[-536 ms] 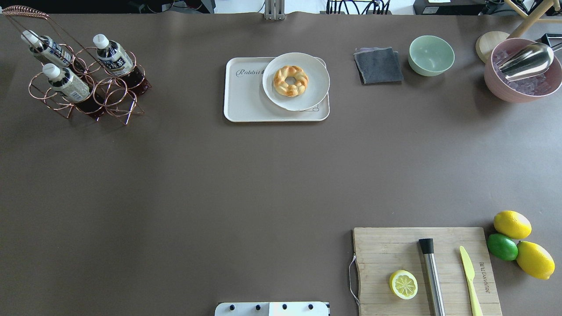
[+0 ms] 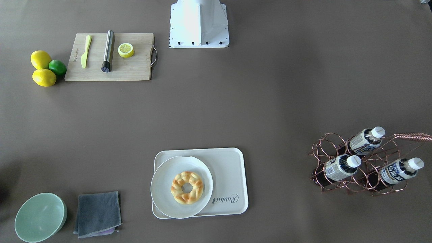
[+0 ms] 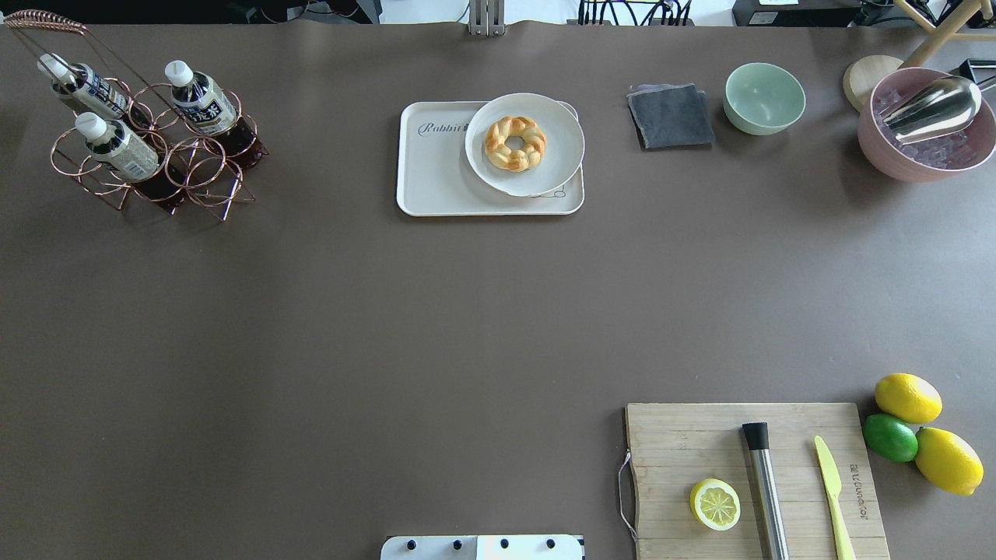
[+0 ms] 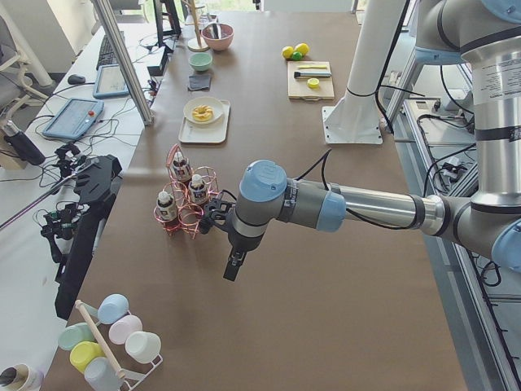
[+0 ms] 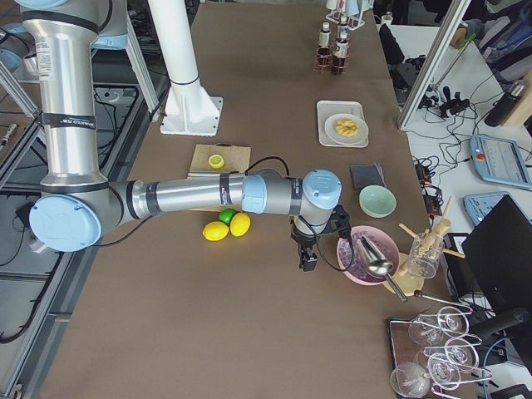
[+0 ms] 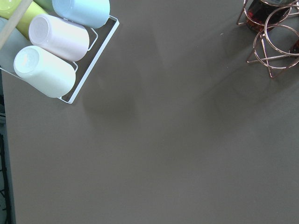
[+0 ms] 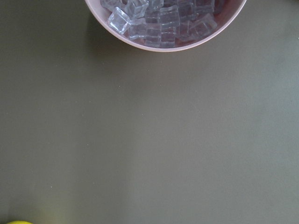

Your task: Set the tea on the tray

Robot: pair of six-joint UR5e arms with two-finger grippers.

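Three tea bottles [image 3: 198, 97] with white caps stand in a copper wire rack [image 3: 194, 167] at the far left of the table; they also show in the front view [image 2: 341, 167]. The cream tray [image 3: 436, 171] lies at the far middle, with a round white plate [image 3: 556, 148] and a pastry ring on its right part. My left gripper [image 4: 232, 265] hangs over bare table near the rack, seen only in the left side view. My right gripper [image 5: 308, 259] hangs beside a pink ice bowl [image 5: 366, 258]. I cannot tell whether either is open or shut.
A wooden cutting board [image 3: 677, 443] with a half lemon, a steel tool and a yellow knife lies at the near right, lemons and a lime [image 3: 889, 437] beside it. A green bowl [image 3: 764, 97] and grey cloth [image 3: 671, 115] sit far right. A cup rack [image 6: 56, 42] is near my left wrist.
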